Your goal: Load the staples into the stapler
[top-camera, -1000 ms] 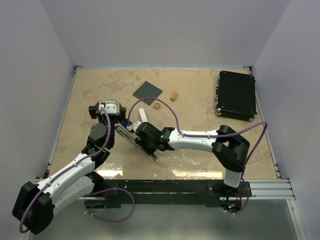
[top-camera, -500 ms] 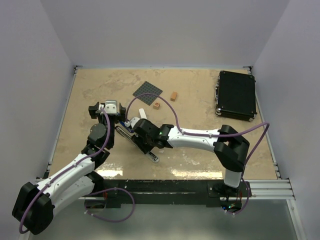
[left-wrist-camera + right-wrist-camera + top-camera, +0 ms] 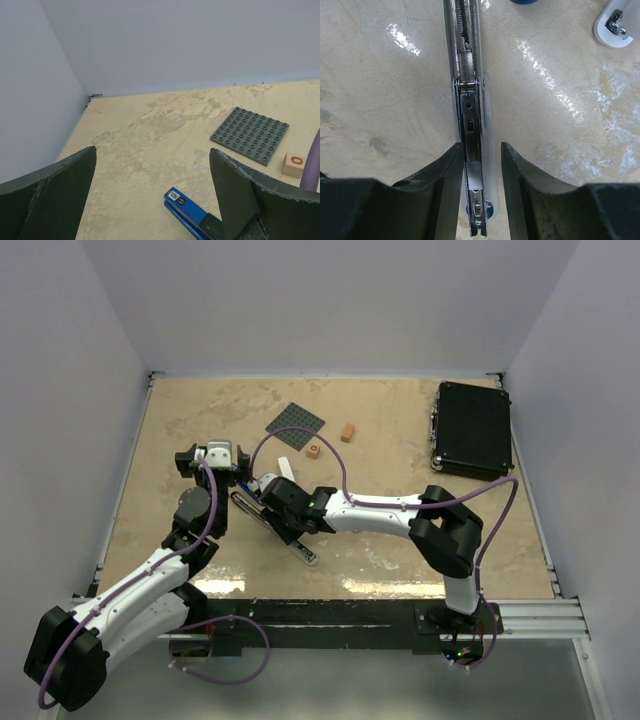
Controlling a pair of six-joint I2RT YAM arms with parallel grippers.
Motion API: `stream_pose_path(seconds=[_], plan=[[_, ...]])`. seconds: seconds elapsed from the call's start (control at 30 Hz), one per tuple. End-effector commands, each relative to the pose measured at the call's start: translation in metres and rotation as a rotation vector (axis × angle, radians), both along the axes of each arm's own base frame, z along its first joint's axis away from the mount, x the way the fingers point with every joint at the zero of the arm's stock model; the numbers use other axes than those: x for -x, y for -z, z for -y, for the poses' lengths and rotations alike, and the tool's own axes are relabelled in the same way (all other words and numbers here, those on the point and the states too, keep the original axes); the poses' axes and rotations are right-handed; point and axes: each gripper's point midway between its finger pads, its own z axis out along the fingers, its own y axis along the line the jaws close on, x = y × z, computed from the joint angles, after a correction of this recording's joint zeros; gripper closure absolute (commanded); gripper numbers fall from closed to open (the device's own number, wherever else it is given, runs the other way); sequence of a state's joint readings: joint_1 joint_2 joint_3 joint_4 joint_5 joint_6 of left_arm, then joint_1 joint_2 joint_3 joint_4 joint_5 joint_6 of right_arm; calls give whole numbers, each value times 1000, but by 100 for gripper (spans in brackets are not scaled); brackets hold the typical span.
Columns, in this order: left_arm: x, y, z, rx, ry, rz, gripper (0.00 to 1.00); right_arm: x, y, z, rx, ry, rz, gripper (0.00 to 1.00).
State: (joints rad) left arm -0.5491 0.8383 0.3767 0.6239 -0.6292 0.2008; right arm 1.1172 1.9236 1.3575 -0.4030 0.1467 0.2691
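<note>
Labels first, op: the only print is a small black/white sticker [image 3: 175,196] on the blue stapler arm [image 3: 190,212]. It's just ahead of your left tool [image 3: 152,155], nearer its right finger, and too small to read tbh. The orange block [image 3: 295,165] further out past that same finger has a ring mark on its face, like an "O". The grey studded plate [image 3: 250,135] lies ahead of the left tool, beyond the block. The black case [image 3: 472,430] is well off to the right of your right tool.

Left tool is spread wide w/ nothing in it, up off the counter [image 3: 145,125].

Right tool [image 3: 480,145] points down over the open chrome rail [image 3: 466,60] of the stapler, one finger each side, close in. It's not actually squeezing the rail, just straddling it. A short silvery strip [image 3: 473,175] sits in the channel right btwn the fingers, prob the staples, w/ the spring ahead of it. A white piece w/ a chrome clip [image 3: 614,24] lies ahead and to the right of that tool.

Counter is beige, marbled and glossy, w/ glare patches near the rail. Plain pale lilac walls [image 3: 175,40] on three sides.
</note>
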Motion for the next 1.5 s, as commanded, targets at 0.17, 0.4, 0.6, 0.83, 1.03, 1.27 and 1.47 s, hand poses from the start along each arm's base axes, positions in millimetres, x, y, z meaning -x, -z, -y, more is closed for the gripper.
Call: stream_pose_path(seconds=[0.17, 0.4, 0.6, 0.83, 1.03, 1.27, 1.47], plan=[[0, -18, 2, 54, 16, 56, 0, 0, -4, 8, -3, 29, 5, 62], [0, -17, 3, 52, 18, 54, 0, -17, -33, -2, -59, 71, 69, 63], [0, -17, 3, 55, 18, 54, 0, -26, -43, -2, -77, 86, 91, 63], [0, -17, 3, 57, 19, 53, 0, -17, -25, -2, -53, 50, 48, 64], [0, -17, 3, 61, 21, 55, 0, -14, -35, -5, -95, 20, 49, 64], [-1, -17, 4, 61, 21, 53, 0, -14, -32, -6, -85, 4, 50, 64], [0, -16, 3, 59, 17, 53, 0, -10, -19, -5, -64, -10, 20, 64]])
